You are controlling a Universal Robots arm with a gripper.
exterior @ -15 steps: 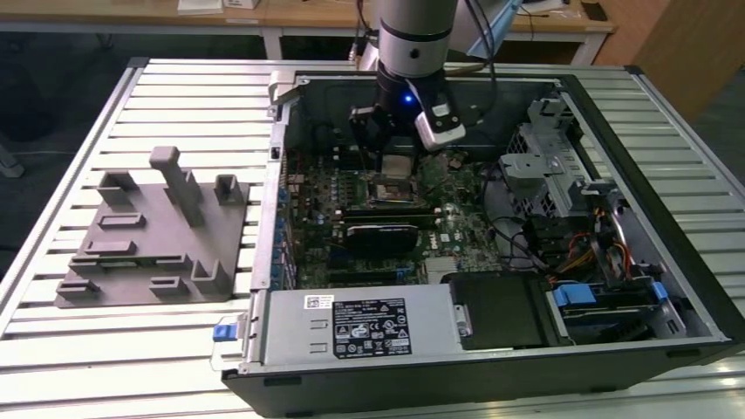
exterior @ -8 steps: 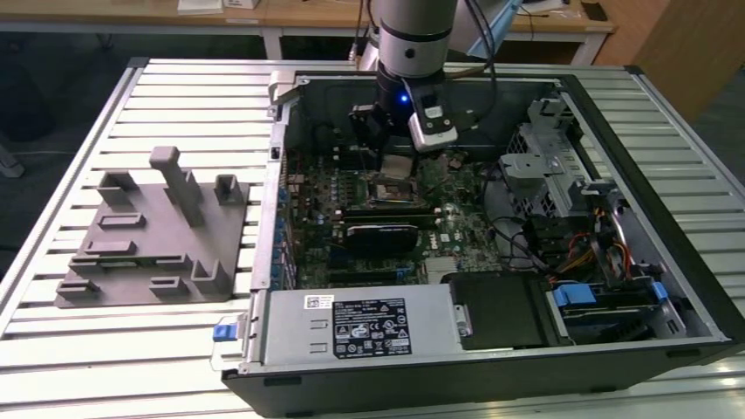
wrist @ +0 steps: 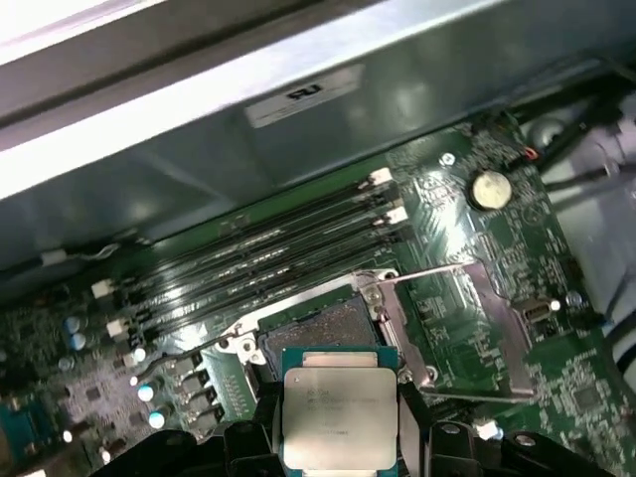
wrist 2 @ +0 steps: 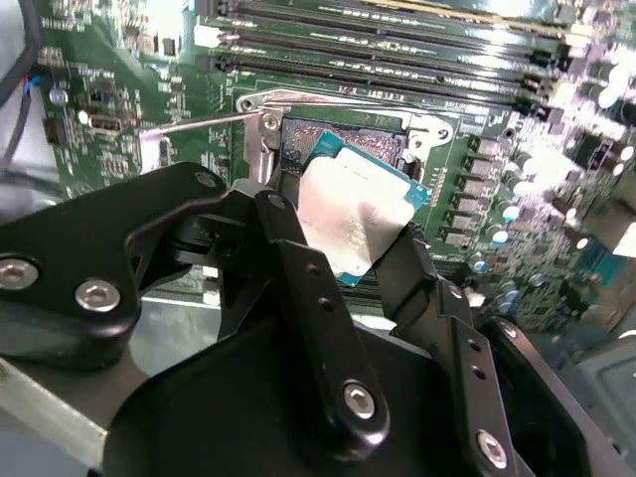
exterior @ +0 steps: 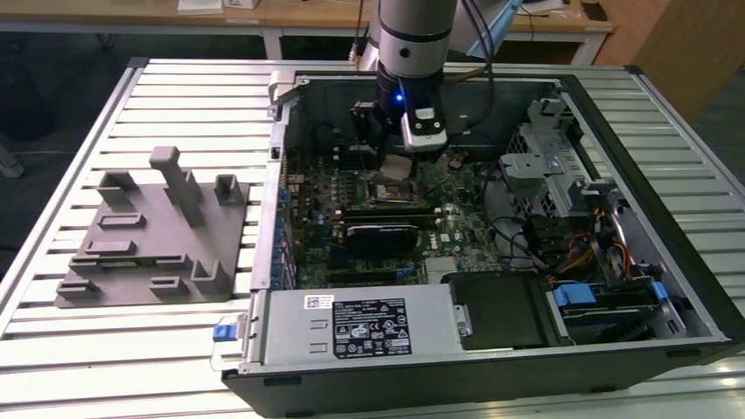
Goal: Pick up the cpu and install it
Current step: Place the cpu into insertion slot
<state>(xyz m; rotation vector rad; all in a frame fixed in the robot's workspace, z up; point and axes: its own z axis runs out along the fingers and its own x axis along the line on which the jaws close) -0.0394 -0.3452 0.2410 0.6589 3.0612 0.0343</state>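
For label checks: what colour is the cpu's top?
Silver-white metal, with a blue-green rim; the cpu shows best in the first wrist view.

Open socket (wrist: 320,333) under cpu (wrist: 338,405) (memory slots (wrist: 268,260) alongside)

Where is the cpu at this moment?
In both wrist views the cpu is held in the gripper, close by the open socket on the motherboard but not seated. In the exterior view it is under the arm.

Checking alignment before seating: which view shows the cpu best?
The first wrist view: the cpu shows its metal top squarely, with the open socket beyond it. The second wrist view shows it skewed, held in the gripper. The exterior view shows a small pale square under the arm.
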